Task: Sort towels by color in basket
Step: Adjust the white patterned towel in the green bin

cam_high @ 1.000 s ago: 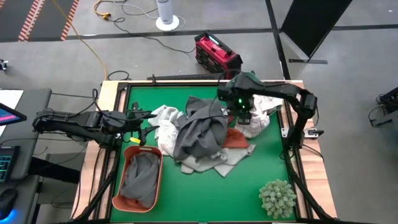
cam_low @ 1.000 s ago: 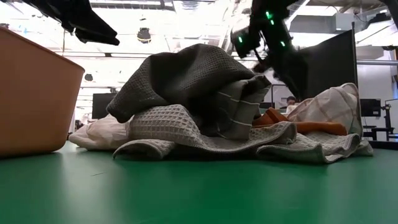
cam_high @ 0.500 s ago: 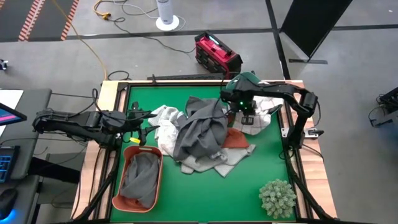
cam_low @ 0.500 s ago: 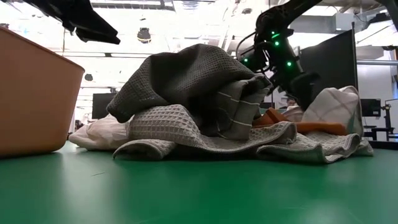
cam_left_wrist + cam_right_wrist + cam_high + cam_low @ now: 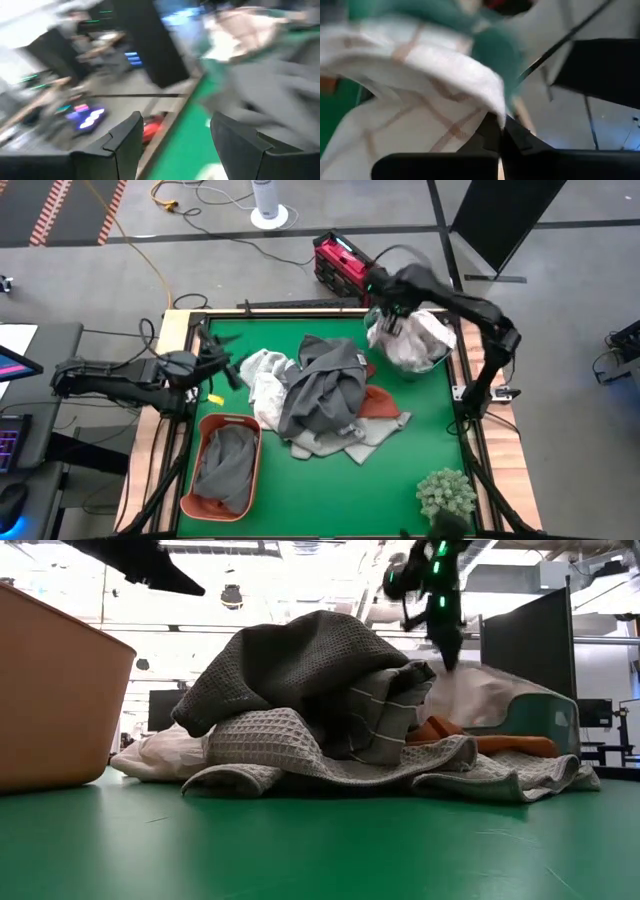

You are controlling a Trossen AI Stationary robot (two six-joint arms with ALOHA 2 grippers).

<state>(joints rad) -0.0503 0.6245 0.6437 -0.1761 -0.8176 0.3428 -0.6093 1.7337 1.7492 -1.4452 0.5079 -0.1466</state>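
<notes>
My right gripper (image 5: 392,320) is up over the table's far right corner, shut on a white towel with thin checks (image 5: 415,340). The towel hangs from it over a teal basket (image 5: 545,715). A pile fills the table's middle: a plain grey towel (image 5: 325,385) on top, a white towel (image 5: 262,375) at its left, a rust-orange towel (image 5: 378,402) at its right, and a grey checked towel (image 5: 345,442) underneath. My left gripper (image 5: 222,360) stands open at the table's left, above the mat, with nothing between its fingers (image 5: 127,137). My right gripper pinches a bunched fold of the checked white towel (image 5: 490,102) between its two fingertips, coming from above and slanting down. The towel hangs below the fingers. Its lower part (image 5: 480,700) spreads over the teal basket.
An orange basket (image 5: 205,430) with a grey towel (image 5: 225,465) in it stands at the near left. A spiky pale-green plant ball (image 5: 448,495) sits at the near right corner. A red case (image 5: 345,265) lies on the floor beyond the far edge.
My right gripper has shut on the checked white towel, then risen and gone toward the far edge. The towel's top has been drawn up with it, which bares the teal basket's near wall. My left gripper has rolled and tipped up a little, staying open.
</notes>
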